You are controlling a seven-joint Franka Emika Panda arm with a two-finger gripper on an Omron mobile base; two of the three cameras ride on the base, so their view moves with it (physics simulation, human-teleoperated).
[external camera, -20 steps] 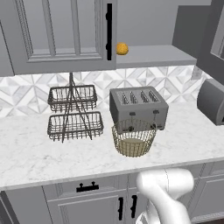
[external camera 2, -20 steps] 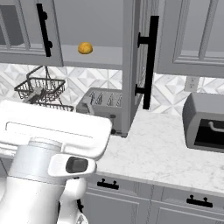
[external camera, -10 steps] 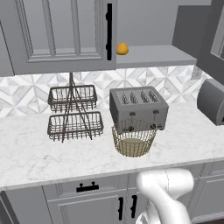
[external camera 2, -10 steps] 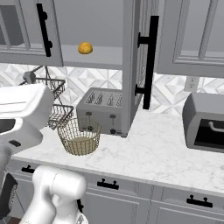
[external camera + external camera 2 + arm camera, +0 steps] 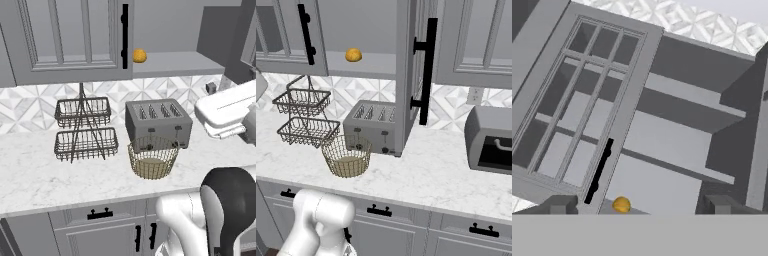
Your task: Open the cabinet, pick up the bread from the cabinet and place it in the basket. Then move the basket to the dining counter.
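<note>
Arm swings from right across to left, now faces open cabinet. Pincer released, empty. You see bread on shelf; basket waits on surface.

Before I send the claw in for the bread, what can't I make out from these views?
- Bread, hand view: its underside is hidden against the shelf.
- Toaster, right base view: its right end is hidden behind the open cabinet door.
- Basket, left base view: covers the toaster's lower front.
</note>
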